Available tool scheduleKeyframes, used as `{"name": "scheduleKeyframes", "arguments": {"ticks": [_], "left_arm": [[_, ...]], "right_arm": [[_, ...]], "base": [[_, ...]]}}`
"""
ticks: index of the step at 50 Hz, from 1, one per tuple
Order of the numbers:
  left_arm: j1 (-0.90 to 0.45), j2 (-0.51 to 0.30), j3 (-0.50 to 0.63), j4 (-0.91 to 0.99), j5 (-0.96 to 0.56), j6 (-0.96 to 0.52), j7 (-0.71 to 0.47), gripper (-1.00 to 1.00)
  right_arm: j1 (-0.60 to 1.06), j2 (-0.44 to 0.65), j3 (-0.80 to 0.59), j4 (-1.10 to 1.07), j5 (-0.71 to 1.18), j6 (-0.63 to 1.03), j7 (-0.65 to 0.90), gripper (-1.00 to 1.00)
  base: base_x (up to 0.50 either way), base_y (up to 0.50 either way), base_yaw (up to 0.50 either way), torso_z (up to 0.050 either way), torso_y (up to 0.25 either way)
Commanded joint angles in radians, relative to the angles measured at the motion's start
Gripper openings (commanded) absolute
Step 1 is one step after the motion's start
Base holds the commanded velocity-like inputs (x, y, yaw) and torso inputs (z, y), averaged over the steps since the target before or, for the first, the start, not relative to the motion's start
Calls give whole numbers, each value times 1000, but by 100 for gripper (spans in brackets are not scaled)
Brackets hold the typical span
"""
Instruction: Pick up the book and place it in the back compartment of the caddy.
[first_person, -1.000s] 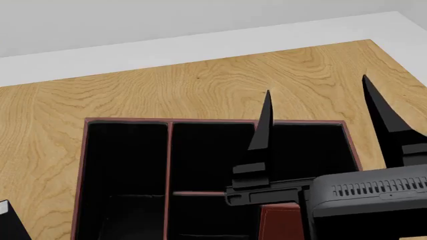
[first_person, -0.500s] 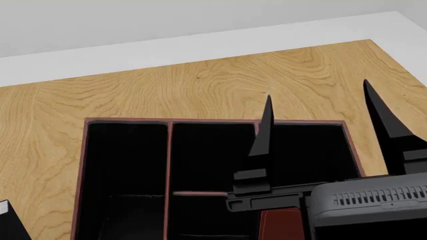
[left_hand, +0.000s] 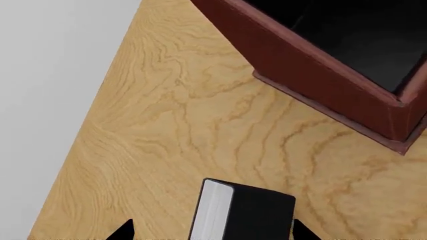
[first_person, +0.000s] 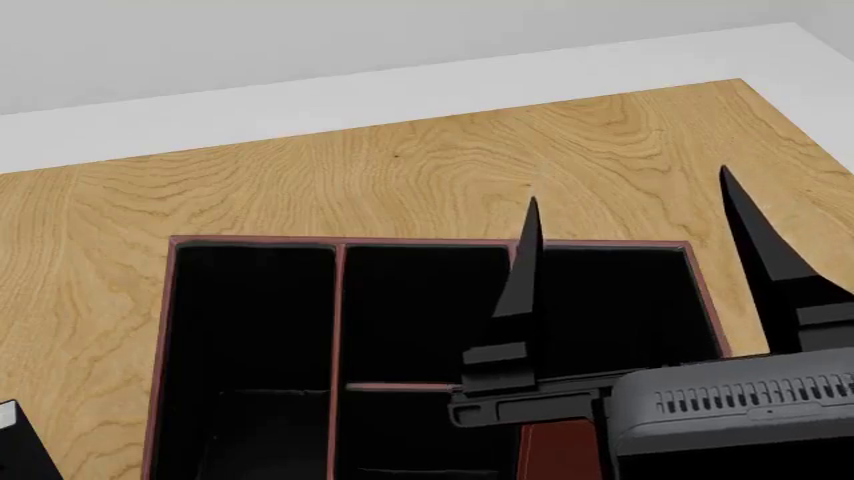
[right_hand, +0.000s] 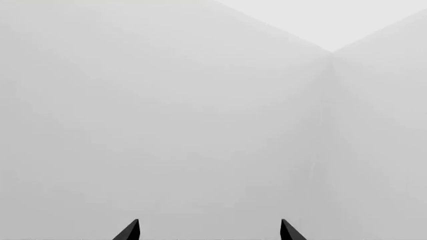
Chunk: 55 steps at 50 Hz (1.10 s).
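Observation:
The book (left_hand: 243, 214) stands on the wooden table beside a corner of the caddy (left_hand: 300, 65), white page edges to one side and black cover to the other. My left gripper (left_hand: 213, 230) is open, its two black fingertips on either side of the book; one tip is close to the cover and the other stands apart from the pages. In the head view the caddy (first_person: 400, 241) shows dark-red walls and black cells, and a corner of the book (first_person: 19, 440) shows at the lower left edge. My right gripper (first_person: 630, 185) is open and empty above the caddy's right cells.
The wooden table (first_person: 400, 150) ends at a pale floor strip behind and to the right. The right arm's grey housing (first_person: 734, 405) covers the caddy's near right part. The right gripper (right_hand: 209, 227) faces only a blank pale wall.
In the head view the right gripper has sunk slightly and its fingertips sit a little lower. The caddy has not moved.

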Motion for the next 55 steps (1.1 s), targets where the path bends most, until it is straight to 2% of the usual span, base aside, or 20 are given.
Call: {"name": "scheduleKeyframes", "arguments": {"ticks": [1,42,55], "left_arm": [[0,24,10,-77,16,51,1,100],[-70,132,47,-372,74,194,20,100],[-83,164,67,-425,92,211,28,100]], "right_arm": [[1,1,-12,-3,-4,11,7,100],[-11,9,-21,-6,-9,17,30,100],[31,3,-33,-41,4,103,53,100]], "base": [[0,0,0,0,0],[0,0,0,0,0],[0,0,0,0,0]]}}
